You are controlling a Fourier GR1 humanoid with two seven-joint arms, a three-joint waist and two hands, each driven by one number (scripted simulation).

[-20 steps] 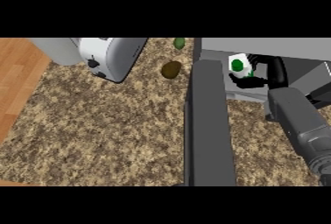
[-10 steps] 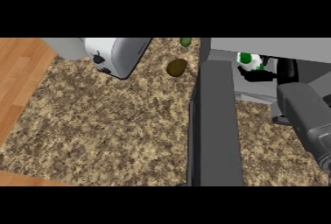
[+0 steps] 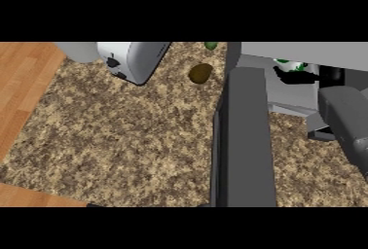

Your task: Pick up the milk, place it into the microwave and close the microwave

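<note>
Right hand [image 3: 291,77] of ours is curled round the milk [image 3: 289,63], a white carton with green print, inside the microwave [image 3: 302,51]; its door [image 3: 248,141] hangs open.

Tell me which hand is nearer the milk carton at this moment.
Right. The right hand is curled round the milk inside the microwave, beyond its open door. The left hand shows nowhere in the head view, so its distance cannot be judged.
</note>
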